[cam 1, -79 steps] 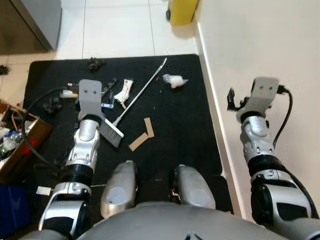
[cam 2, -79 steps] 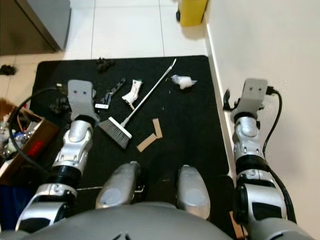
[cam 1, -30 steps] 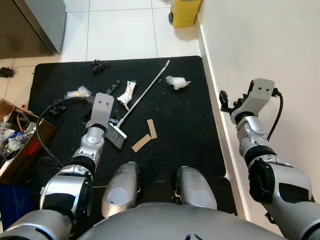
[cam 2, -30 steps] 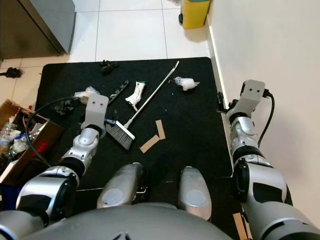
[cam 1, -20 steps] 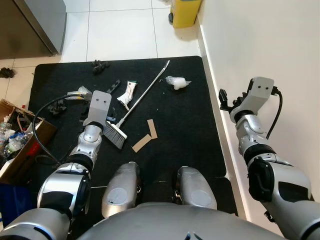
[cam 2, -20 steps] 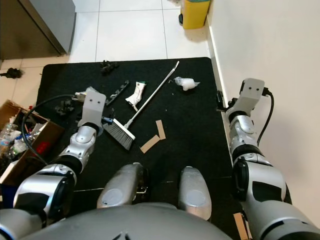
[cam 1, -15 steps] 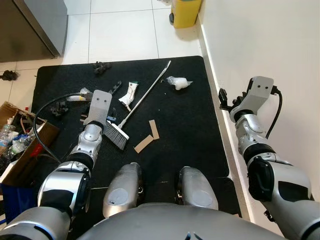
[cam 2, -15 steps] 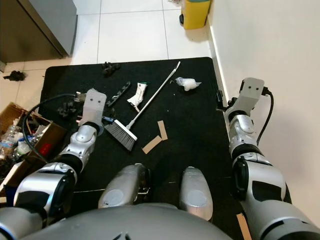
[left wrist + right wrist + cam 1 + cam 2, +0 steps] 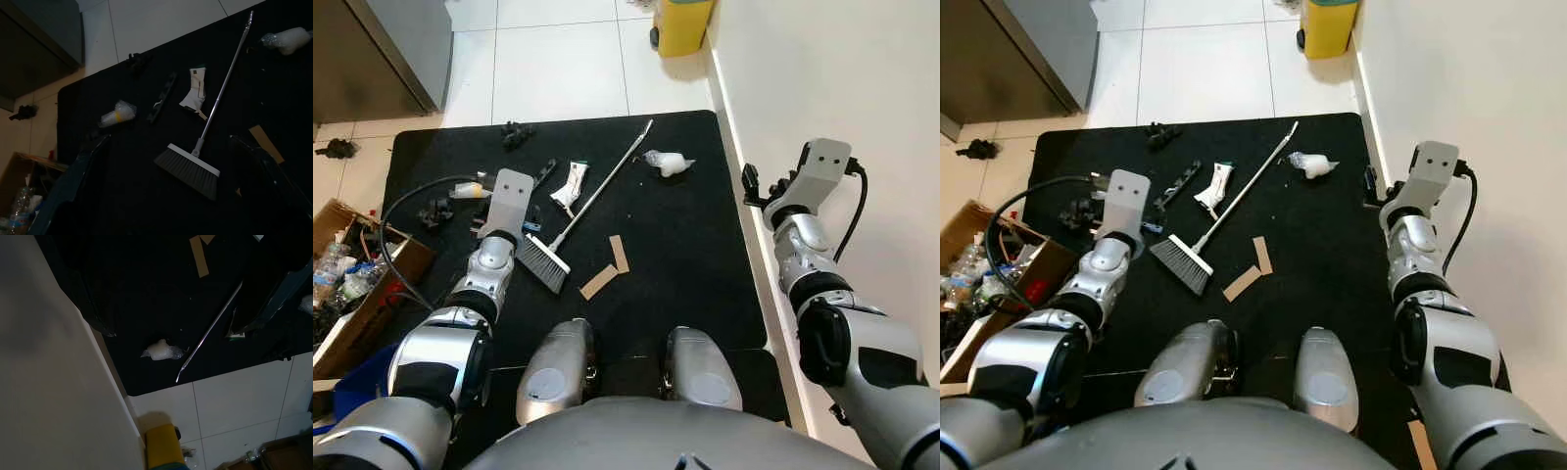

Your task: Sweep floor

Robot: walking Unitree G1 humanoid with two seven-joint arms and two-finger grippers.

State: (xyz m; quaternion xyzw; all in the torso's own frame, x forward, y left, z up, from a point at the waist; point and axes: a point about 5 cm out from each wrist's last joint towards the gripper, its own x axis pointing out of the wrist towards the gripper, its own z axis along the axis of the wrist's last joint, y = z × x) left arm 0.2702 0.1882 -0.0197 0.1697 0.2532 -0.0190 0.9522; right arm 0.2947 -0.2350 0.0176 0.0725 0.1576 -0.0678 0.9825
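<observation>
A broom lies flat on the black mat, its grey bristle head near my knees and its thin metal handle running away to the right. My left gripper hovers open just left of the broom head, holding nothing. Litter is scattered on the mat: a crumpled white plastic wad, two cardboard strips, a white packet, a black strip and a plastic wrap. My right gripper is raised by the wall, open and empty.
A white wall borders the mat on the right. A yellow bin stands on the white tiles beyond the mat. A cardboard box of bottles sits at the left, and a dark cabinet at the far left.
The view has shifted slightly. My left arm has lowered a little, staying just left of the broom head. The broom and litter lie where they were.
</observation>
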